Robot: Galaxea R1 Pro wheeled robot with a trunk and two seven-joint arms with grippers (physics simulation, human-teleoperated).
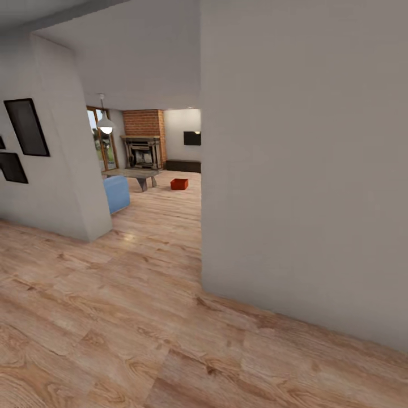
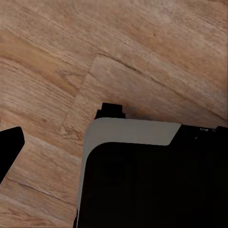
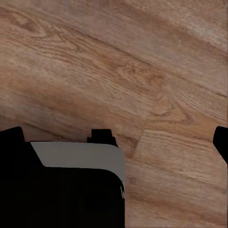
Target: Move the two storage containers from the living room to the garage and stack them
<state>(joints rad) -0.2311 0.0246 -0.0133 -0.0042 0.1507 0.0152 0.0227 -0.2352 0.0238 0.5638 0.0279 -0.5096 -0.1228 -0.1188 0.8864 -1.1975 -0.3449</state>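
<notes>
Wood-plank hallway (image 1: 113,317), distant storage container (image 1: 179,183)

Looking past grey walls (image 1: 300,170) over plank floor (image 1: 113,317) toward brick fireplace (image 1: 144,139), low table (image 1: 139,175), blue seat (image 1: 117,192), hanging lamp (image 1: 106,126).

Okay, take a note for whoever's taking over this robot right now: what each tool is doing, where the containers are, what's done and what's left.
Left tool: in view over the wood-plank floor, open or shut not clear; nothing seen held.
Right tool: same, nothing seen held.
One red-orange storage container sits on the living room floor, beyond the wall corner, near the low grey table and brick fireplace.
Done: nothing delivered judging from this.
Left: drive in, locate the second container, carry both to the garage, stack them.
</notes>
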